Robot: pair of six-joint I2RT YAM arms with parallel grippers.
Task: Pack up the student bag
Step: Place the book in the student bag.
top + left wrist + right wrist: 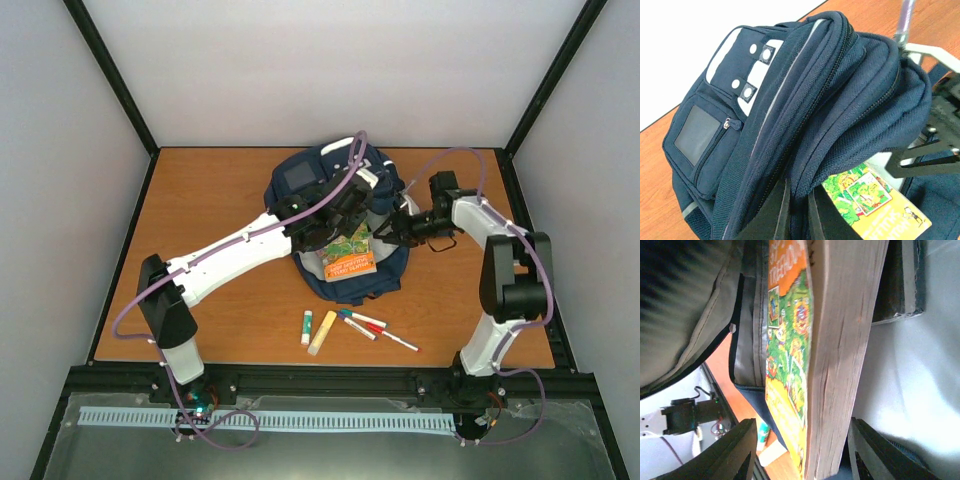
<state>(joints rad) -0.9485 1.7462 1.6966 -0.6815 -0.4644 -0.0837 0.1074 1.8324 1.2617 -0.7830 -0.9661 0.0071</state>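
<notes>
Student bag (300,180) (805,100) sat on the wooden table (200,200), toward the far middle, with its pocketed front turned to my left arm's side and its mouth facing the near edge. My left gripper (332,235) (797,220) was pinched tight on the zippered rim of the student bag. In the left wrist view the navy fabric ran down between the two dark fingers (772,217), and the flap was lifted above the opening.

An orange and green book (350,262) (865,195) (835,340) lay flat in that opening, its near end sticking out toward me.

My right gripper (388,228) (805,452) reached in from the right with its jaws parted on either side of the book's page edge. One finger (740,450) stood plainly off the cover with a gap between. The other sat just beside the far face, and I could not tell whether it touched. I had no hold on the book.

On the bare table in front of the bag, apart from it, lay a glue stick (307,327), a yellow marker (322,333) just beside it, and some thin pens (362,322) to their right.
</notes>
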